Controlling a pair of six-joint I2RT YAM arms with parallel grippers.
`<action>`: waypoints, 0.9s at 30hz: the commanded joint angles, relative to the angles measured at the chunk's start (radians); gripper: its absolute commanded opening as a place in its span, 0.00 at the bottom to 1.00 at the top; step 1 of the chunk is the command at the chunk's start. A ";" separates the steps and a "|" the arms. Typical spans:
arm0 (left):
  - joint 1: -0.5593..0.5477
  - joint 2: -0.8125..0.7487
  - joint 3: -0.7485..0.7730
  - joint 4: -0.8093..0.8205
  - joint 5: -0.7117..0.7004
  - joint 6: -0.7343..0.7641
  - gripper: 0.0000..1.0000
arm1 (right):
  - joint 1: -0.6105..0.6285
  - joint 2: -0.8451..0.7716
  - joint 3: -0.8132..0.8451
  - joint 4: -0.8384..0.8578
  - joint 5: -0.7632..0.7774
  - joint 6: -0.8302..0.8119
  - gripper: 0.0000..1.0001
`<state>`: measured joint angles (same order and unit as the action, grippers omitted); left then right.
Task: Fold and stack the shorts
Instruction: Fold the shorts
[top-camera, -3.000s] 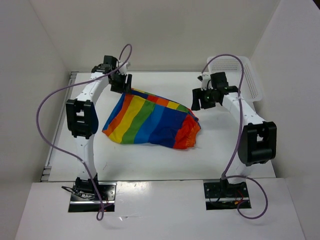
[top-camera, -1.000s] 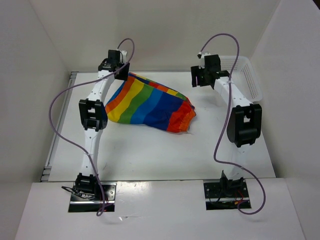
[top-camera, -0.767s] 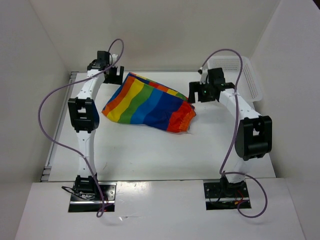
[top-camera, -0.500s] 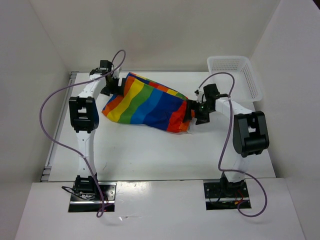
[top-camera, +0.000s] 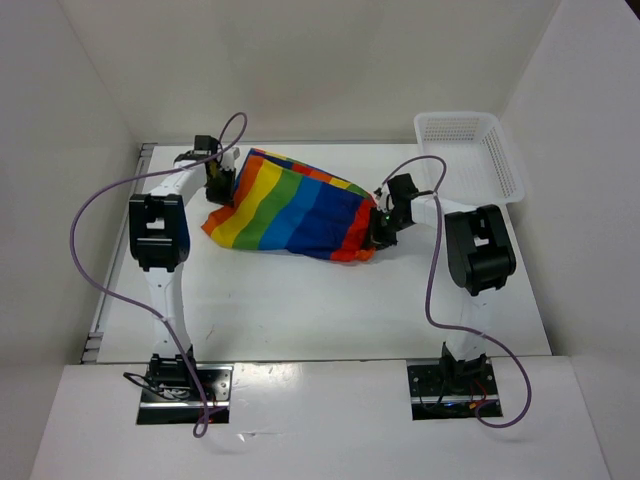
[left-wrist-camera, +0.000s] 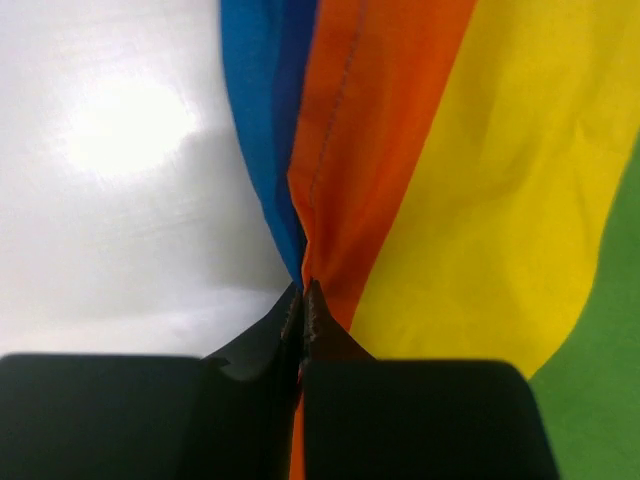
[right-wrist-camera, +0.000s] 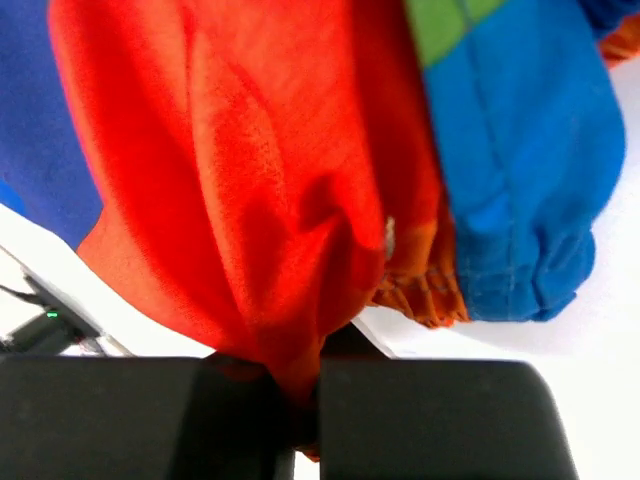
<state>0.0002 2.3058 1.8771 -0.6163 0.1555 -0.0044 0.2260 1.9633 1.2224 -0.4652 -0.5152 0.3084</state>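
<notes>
The shorts (top-camera: 295, 205) lie slanted and rumpled near the far edge of the surface (top-camera: 300, 300), closer to its far-left corner than to the basket (top-camera: 470, 150) in the far-right corner. The left tool (top-camera: 218, 186) is clamped on the orange-and-blue hem at the left end, and the right tool (top-camera: 383, 228) is clamped on bunched red cloth at the right end. A clean fold likely calls for lifting both ends evenly, with the cloth taut and no tugging.

I see shorts (top-camera: 295, 210) as soft matt cloth, gathered hem; bench (top-camera: 300, 300) smooth glossy white; basket (top-camera: 470, 160) white plastic mesh.
</notes>
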 joint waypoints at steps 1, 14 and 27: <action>0.009 -0.063 -0.117 -0.082 0.061 0.004 0.00 | -0.003 -0.004 0.052 0.014 0.090 -0.047 0.00; -0.040 -0.516 -0.611 -0.170 0.177 0.004 0.09 | -0.053 -0.147 0.040 -0.571 0.211 -0.825 0.00; -0.002 -0.659 -0.509 -0.080 0.147 0.004 0.73 | -0.005 -0.305 0.186 -0.393 0.385 -0.876 1.00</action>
<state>0.0006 1.5936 1.2758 -0.7910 0.2691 -0.0044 0.2165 1.7687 1.3266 -0.9771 -0.1524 -0.5377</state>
